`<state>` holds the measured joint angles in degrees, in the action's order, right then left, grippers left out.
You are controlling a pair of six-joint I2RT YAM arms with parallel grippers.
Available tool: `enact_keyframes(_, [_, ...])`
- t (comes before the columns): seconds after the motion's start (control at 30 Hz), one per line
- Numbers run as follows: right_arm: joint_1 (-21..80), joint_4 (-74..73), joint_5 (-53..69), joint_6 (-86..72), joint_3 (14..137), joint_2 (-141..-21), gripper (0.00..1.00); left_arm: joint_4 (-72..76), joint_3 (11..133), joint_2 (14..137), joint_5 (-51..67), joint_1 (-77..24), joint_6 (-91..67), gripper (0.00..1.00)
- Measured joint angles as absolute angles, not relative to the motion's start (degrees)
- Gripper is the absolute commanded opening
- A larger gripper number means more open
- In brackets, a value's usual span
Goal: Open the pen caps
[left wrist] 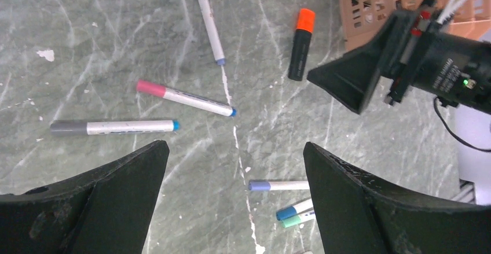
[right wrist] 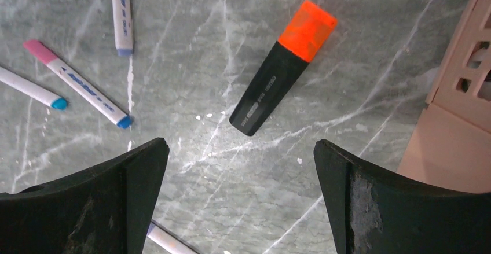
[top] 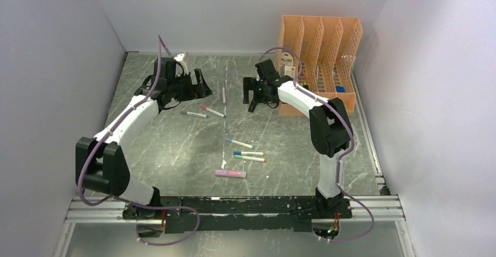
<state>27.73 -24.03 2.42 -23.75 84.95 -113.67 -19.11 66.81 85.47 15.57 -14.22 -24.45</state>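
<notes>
Near edge: pink pen (top: 230, 174) lies alone just ahead of the bases; beyond it three white pens (top: 249, 153) bunched mid-table with coloured ends; caps look on, but too small to be sure. Further out, ahead of the left gripper (left wrist: 234, 147): grey-capped pen (left wrist: 113, 127), pink-capped pen (left wrist: 185, 98), and a third pen (left wrist: 208, 25) pointing away; all flat on the table, apart from each other, none touched. Left fingers are spread wide with nothing between them; gripper hovers above the table. Right gripper (right wrist: 241, 144) is equally wide apart and empty; it hovers just short of the black highlighter (right wrist: 266, 95), whose orange cap (right wrist: 307, 27) is seated; peach organiser (right wrist: 457, 132) is near, on the cap's side.

Step, as I read it: approach for a first grab; no cap is off anywhere I can see. Next move calls for:
- right wrist turns so the fingers straddle the slanted barrel, then drops and clamps the black body;
- left comes across, pinches the orange cap and pulls along the axis.

Cap is short; clamp low on the barrel to leave it exposed.
</notes>
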Motion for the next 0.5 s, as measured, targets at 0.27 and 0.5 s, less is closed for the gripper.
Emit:
enact_keyframes(0.27, [26.1,-21.4,6.2,-28.3,85.2,-113.7,1.0,-16.6,62.9,79.9,20.6,-14.1,-27.6,0.99])
enact_keyframes(0.5, [22.9,-16.8,13.2,-32.3,77.5,-111.2,1.0,-16.6,60.8,75.6,22.2,-14.5,-28.5,0.99])
